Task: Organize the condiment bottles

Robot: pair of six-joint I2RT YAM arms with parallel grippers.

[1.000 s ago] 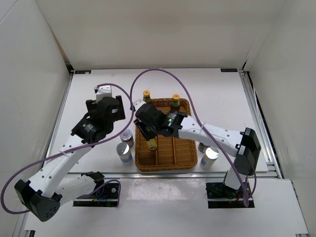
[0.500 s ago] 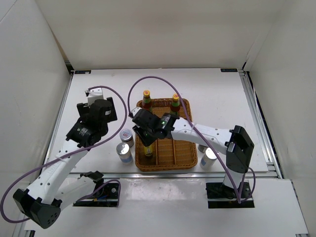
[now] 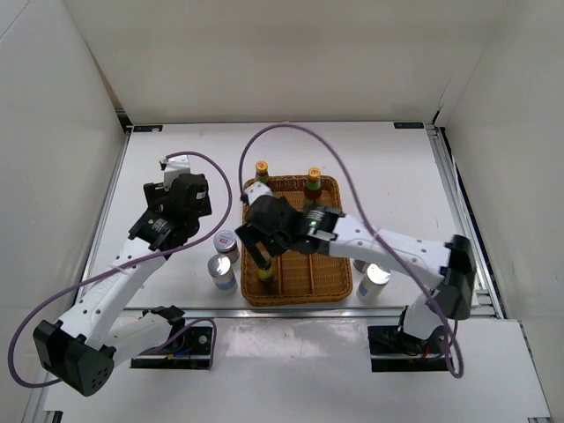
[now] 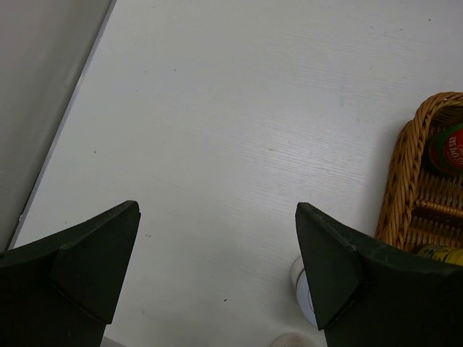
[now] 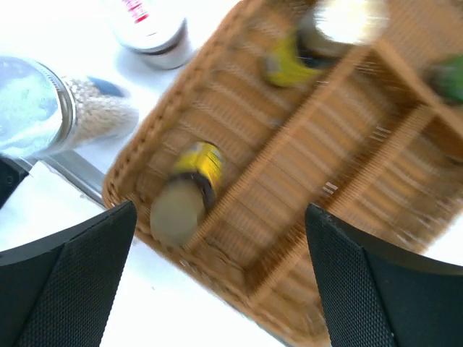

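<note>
A small brown beige-capped bottle (image 3: 264, 275) (image 5: 184, 201) stands free in the front-left compartment of the wicker tray (image 3: 328, 284). My right gripper (image 3: 256, 246) (image 5: 221, 210) hangs open just above it, with nothing between its fingers. A second yellow-labelled bottle (image 5: 300, 50) shows blurred farther back in the tray. Two tall yellow-capped bottles (image 3: 262, 170) (image 3: 313, 177) stand at the tray's far end. Two silver-lidded jars (image 3: 227, 242) (image 3: 222, 270) sit left of the tray and two (image 3: 376, 277) (image 3: 359, 263) right of it. My left gripper (image 3: 188, 197) (image 4: 217, 208) is open and empty over bare table.
The tray (image 4: 400, 173) has wooden dividers running lengthwise. White walls close in the table on three sides. A purple cable (image 3: 291, 132) loops over the tray's far end. A metal rail (image 3: 300, 310) runs along the near edge.
My right gripper has opened and let go of the small brown bottle, which now stands in the tray's front-left compartment. The left arm has shifted slightly.
</note>
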